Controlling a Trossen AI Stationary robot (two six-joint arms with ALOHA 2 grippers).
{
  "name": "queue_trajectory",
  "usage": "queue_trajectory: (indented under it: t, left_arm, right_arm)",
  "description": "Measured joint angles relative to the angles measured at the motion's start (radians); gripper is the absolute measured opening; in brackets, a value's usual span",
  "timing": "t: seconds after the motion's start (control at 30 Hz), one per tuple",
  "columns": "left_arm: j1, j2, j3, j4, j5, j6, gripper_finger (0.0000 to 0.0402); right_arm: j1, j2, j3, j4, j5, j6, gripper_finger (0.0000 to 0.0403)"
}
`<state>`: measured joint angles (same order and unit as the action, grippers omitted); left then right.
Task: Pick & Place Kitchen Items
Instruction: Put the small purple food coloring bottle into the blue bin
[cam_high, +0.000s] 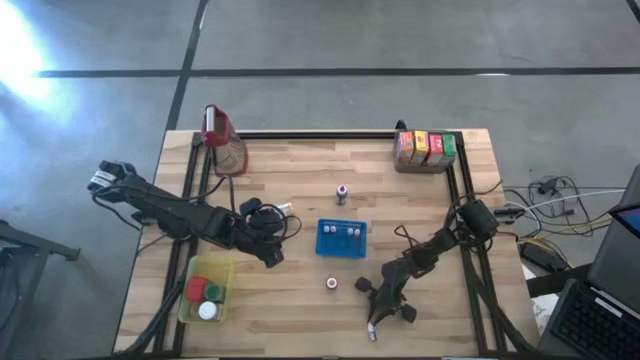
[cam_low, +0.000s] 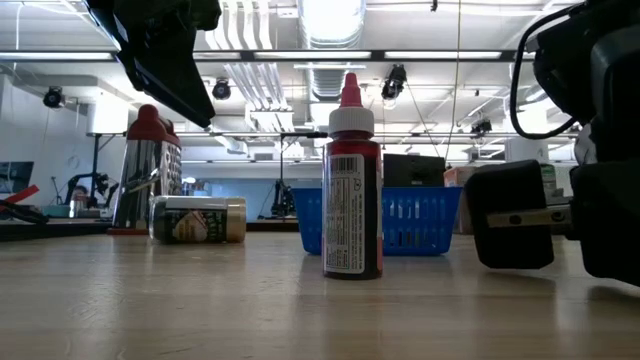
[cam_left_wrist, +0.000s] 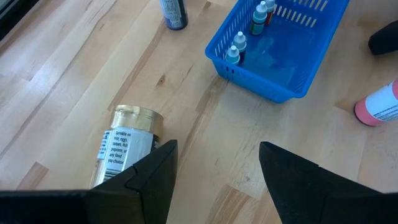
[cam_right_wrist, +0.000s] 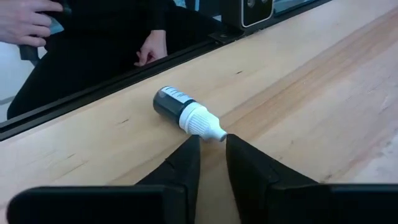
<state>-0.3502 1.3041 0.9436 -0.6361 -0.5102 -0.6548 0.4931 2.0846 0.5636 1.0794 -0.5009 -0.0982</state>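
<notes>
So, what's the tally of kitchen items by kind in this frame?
Cartons: 4
Small bottles: 7 (4 in the blue tray)
Spice jar: 1
Round lids in the yellow bin: 3
Total: 15

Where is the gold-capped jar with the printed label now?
In the left wrist view, the gold-capped jar lies on its side on the wooden table, just beyond the open left gripper, beside the blue perforated basket.

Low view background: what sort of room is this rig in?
Probably a lab or workshop: bare ceiling ducts, strip lights, a concrete floor, and cables beside the wooden table.
</notes>
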Motion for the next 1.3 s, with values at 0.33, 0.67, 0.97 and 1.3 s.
queue_trajectory:
  t: [0.33,0.67,0.97,1.3]
  left_arm:
    - [0.000,0.000,0.000,0.000,0.000,0.000,0.0232]
    - [0.000,0.000,0.000,0.000,0.000,0.000,0.0232]
    - [0.000,0.000,0.000,0.000,0.000,0.000,0.0232]
    - [0.000,0.000,0.000,0.000,0.000,0.000,0.0232]
  right_arm:
    - [0.000,0.000,0.001,-0.010,-0.016,-0.044,0.0117]
    - [-0.049,-0.002,0.004,-0.052,-0.071,-0.111,0.0157]
    - [-0.060,-0.003,0.096,-0.217,-0.136,-0.173,0.0128]
    - [-0.060,-0.002,0.130,-0.295,-0.240,-0.182,0.0107]
